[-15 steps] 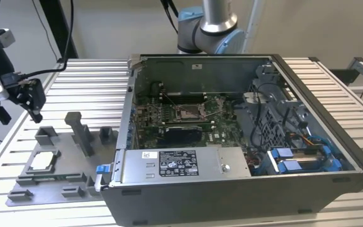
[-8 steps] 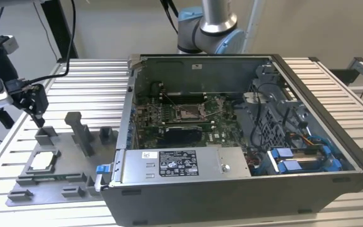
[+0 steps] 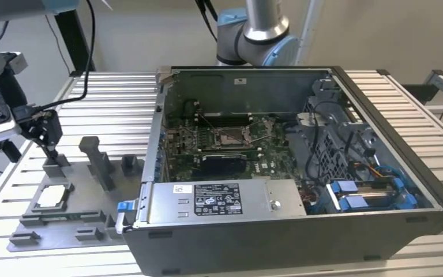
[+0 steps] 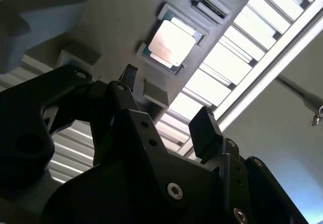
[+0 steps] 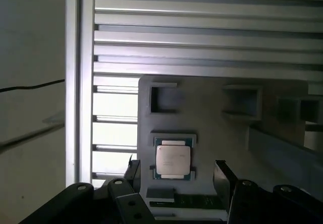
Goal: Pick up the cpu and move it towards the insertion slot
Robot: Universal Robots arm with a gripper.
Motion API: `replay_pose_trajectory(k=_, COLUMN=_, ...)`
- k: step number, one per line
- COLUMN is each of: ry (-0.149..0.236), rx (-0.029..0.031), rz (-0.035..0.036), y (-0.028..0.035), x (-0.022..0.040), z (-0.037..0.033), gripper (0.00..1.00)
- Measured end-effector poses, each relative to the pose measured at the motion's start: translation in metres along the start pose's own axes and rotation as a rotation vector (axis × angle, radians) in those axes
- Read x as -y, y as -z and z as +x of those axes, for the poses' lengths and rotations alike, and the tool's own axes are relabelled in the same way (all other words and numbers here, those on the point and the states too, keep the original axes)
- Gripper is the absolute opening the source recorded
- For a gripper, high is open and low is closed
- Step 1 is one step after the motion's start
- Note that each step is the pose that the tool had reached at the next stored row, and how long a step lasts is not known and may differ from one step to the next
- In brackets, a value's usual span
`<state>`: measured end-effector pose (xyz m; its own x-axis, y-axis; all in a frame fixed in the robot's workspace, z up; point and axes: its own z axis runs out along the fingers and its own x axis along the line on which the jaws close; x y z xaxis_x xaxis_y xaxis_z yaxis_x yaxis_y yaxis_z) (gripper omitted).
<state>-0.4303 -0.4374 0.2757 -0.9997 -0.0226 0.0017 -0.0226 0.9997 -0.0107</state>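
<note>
Cpu [image 5: 173, 159], a flat square with a pale silvery lid and green rim, lies in the grey fixture [image 5: 212, 133]; gripper [image 4: 166, 104] hangs above, fingers apart, empty.

Open dark computer case [image 3: 283, 242] on a slatted metal table [image 3: 113, 92], grey fixture plate [image 3: 56, 228] just beside it.

Gripper [image 5: 176, 169] pointing straight down, fingers [image 5: 221, 172] spread wide apart (nothing gripped between them)

Slatted table [image 3: 113, 98] under fixture [image 3: 52, 232], computer case [image 3: 283, 242]
</note>
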Motion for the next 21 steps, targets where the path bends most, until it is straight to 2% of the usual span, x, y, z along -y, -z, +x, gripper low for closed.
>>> replay_pose_trajectory(k=11, ry=0.000, rx=-0.0001, rz=0.0058, y=-0.0197, x=-0.0002, z=-0.0002, gripper=1.00)
replay_pose_trajectory(k=17, ry=0.000, rx=-0.0004, rz=0.0064, y=-0.0294, x=0.0031, z=-0.0004, gripper=1.00)
replay_pose_trajectory(k=21, ry=-0.001, rx=-0.0001, rz=0.0064, y=-0.0348, x=0.0073, z=-0.0012, gripper=1.00)
